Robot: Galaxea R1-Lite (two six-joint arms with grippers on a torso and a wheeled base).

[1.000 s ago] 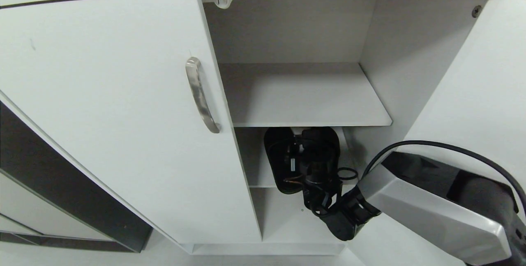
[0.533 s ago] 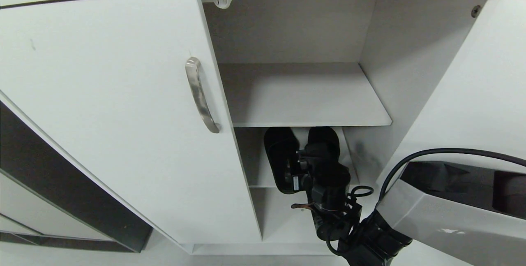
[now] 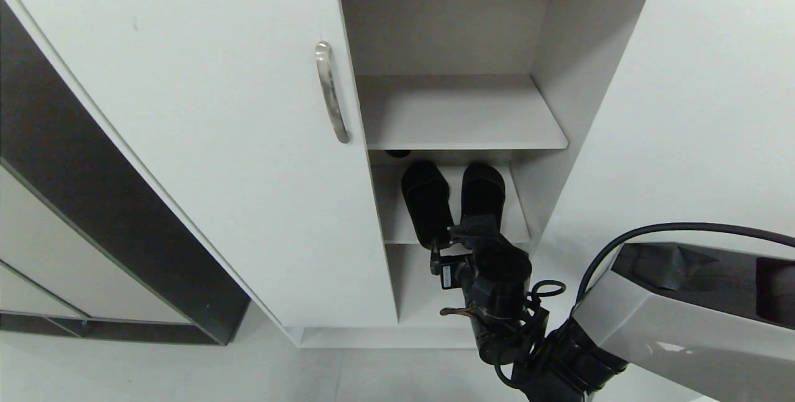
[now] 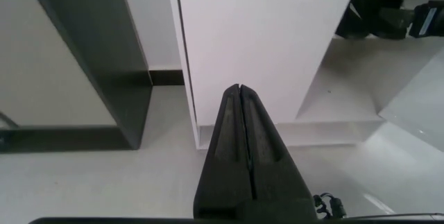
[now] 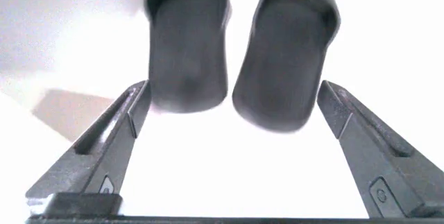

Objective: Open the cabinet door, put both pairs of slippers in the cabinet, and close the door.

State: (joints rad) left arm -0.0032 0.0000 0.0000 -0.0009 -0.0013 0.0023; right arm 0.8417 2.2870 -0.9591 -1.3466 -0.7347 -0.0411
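Cabinet [image 3: 447,23]: the right door [image 3: 683,116] stands open at the right of the head frame, and the left door [image 3: 186,110] is shut. The head camera has shifted, so the cabinet's apparent displacement is no move. The pair of black slippers [image 3: 426,200] lies side by side on the middle shelf [image 3: 517,219] at centre frame, now uncovered. The right end effector [image 3: 456,245] is drawn back off the shelf edge, released and empty. The left end effector [image 4: 239,106] is clenched on nothing before the shut door. Judgement: one pair is stowed; the second pair and the door closing are outstanding.
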